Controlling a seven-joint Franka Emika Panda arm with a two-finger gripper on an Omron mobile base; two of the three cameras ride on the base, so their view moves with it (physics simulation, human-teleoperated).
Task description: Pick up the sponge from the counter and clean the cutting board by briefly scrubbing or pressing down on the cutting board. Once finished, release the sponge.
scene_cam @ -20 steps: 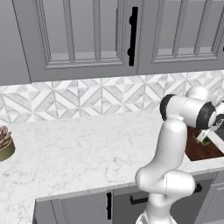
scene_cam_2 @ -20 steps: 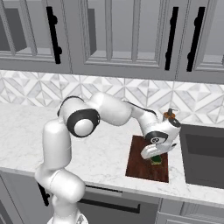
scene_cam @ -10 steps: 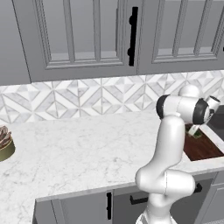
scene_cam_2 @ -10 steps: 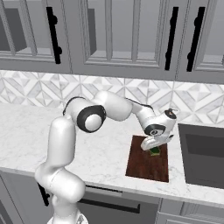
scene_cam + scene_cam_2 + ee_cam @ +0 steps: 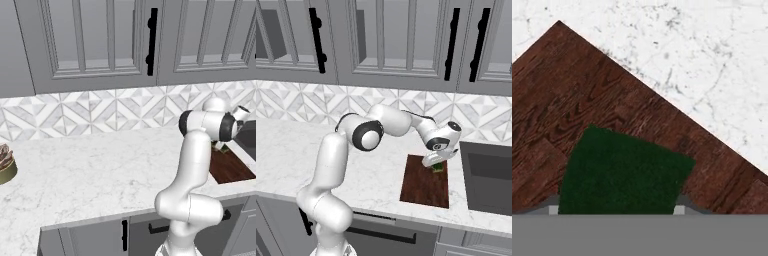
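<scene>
The sponge [image 5: 622,172] is held above the cutting board [image 5: 421,185], which rests on the counter [image 5: 286,155] left of a sink [image 5: 488,177]

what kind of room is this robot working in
A home-style kitchen, by the look of it, and rendered rather than real. Grey cabinets with black handles hang over a tiled backsplash, and a white marble counter carries a dark wooden cutting board with a green sponge held above it.

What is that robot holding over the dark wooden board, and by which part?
The gripper holds the sponge by two opposite sides, with its dark green top facing the hand camera, over the cutting board.
</scene>
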